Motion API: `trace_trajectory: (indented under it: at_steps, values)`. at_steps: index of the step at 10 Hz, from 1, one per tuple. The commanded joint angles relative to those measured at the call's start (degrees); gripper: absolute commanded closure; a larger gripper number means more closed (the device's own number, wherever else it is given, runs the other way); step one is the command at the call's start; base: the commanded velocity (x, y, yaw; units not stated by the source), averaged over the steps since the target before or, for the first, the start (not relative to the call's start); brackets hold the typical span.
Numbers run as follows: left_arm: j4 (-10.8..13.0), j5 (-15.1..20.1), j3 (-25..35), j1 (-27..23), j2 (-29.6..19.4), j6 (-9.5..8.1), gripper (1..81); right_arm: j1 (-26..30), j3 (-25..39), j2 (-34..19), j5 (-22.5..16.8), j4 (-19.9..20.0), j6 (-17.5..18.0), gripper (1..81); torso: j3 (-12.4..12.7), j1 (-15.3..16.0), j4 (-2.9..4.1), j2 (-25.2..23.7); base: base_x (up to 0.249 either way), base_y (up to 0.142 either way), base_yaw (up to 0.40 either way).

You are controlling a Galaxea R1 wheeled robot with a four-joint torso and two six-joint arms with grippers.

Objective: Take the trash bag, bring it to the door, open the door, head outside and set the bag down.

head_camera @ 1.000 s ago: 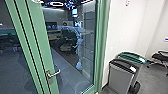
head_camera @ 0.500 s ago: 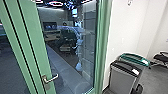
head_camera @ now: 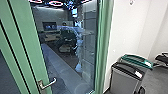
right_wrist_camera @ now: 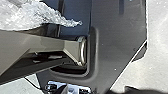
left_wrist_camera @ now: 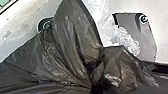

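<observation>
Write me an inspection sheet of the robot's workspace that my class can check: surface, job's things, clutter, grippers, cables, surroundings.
Surface: grey floor beside the bins.
Job's things: dark trash bag, gathered into folds; green-framed glass door with a metal lever handle.
Clutter: crumpled clear plastic, in both wrist views.
Grippers: the left gripper holds the trash bag; whether the right gripper holds anything cannot be told.
Cables: one thin dark cable, near the robot's sockets.
Surroundings: white wall; grey bin with a black top, in front of a green-topped bin; dark chair beyond them; lit screen through the glass.
</observation>
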Motion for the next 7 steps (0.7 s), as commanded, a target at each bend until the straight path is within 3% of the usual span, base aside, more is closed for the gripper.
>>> trace_trajectory:
  at_steps: [1,7]
  values:
    - [-0.06,4.33,-0.01,-2.99,-0.1,0.25,81.1,2.28,-0.07,0.34,-3.34,-0.19,-0.07,1.0,0.0,0.0,0.0,0.0,0.123,0.0,0.0]
    - [-0.15,4.24,-0.1,-2.9,-0.1,0.25,81.1,2.2,-0.07,0.51,-3.34,-0.1,-0.07,1.0,0.0,0.02,0.0,0.02,0.012,0.0,0.0]
